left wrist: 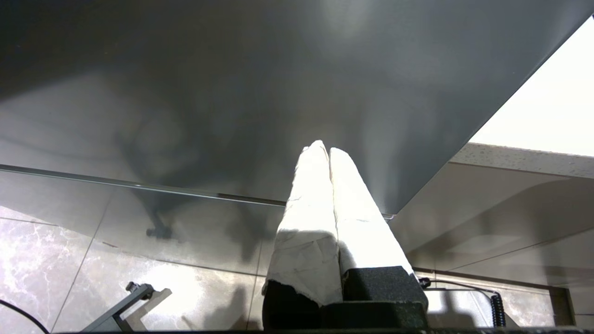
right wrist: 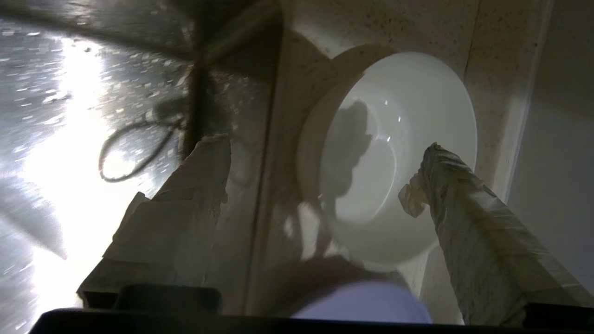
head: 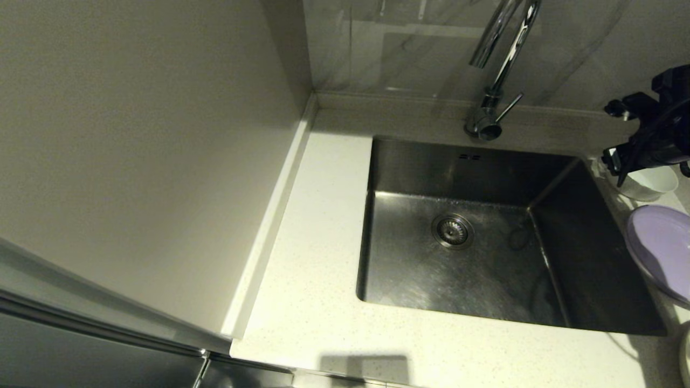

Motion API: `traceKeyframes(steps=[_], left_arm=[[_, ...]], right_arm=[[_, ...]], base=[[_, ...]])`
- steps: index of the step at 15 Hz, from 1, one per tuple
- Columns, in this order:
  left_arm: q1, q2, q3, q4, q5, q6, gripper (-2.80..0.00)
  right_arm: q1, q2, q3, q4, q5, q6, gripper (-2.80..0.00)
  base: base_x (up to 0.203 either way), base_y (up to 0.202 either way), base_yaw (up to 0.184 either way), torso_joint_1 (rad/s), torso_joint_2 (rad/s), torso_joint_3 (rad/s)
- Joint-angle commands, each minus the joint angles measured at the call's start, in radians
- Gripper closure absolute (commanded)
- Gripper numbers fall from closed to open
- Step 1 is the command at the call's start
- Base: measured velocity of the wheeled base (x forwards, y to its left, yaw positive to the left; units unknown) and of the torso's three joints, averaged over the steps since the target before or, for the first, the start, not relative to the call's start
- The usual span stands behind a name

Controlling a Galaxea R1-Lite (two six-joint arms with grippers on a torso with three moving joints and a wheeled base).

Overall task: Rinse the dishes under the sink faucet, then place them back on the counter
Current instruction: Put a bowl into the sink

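On the counter [head: 318,302] to the right of the sink [head: 463,258] stand a small white bowl [head: 649,184] and, nearer me, a lilac plate [head: 662,249]. A sliver of a cream plate [head: 685,355] shows at the lower right edge. My right arm [head: 655,129] hangs over the bowl. In the right wrist view the right gripper [right wrist: 325,144] is open above the bowl [right wrist: 394,153], holding nothing, with the lilac plate [right wrist: 366,304] just below it. The left gripper [left wrist: 325,149] is shut and empty, parked low in front of the cabinet.
The chrome gooseneck faucet [head: 498,64] rises behind the sink, its lever pointing right. The basin holds only its drain strainer [head: 453,230]. A tall pale wall panel [head: 140,151] bounds the counter on the left, with a low raised edge [head: 269,215] along it.
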Motion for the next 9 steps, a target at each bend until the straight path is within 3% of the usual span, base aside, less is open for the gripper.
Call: traceKeyframes(steps=[1, 3, 4, 5, 9], left_arm=[[0.0, -0.002, 0.0, -0.001, 0.0, -0.001, 0.0], [0.0, -0.002, 0.0, -0.001, 0.0, -0.001, 0.0], [0.0, -0.002, 0.0, -0.001, 0.0, -0.001, 0.0], [0.0, -0.002, 0.0, -0.001, 0.0, -0.001, 0.0], [0.0, -0.002, 0.0, -0.001, 0.0, -0.001, 0.0]], right_arm=[[-0.024, 0.064, -0.001, -0.044, 0.002, -0.017, -2.8], [-0.037, 0.093, -0.001, -0.094, 0.004, -0.033, -2.8], [-0.038, 0.099, -0.001, -0.094, 0.004, -0.048, -0.45], [-0.038, 0.103, -0.001, -0.094, 0.008, -0.054, 0.0], [-0.037, 0.105, -0.001, -0.096, 0.03, -0.089, 0.0]], base=[[0.0, 0.0, 0.0, 0.0, 0.0, 0.0], [0.0, 0.0, 0.0, 0.0, 0.0, 0.0], [0.0, 0.0, 0.0, 0.0, 0.0, 0.0], [0.0, 0.0, 0.0, 0.0, 0.0, 0.0], [0.0, 0.0, 0.0, 0.0, 0.0, 0.0]])
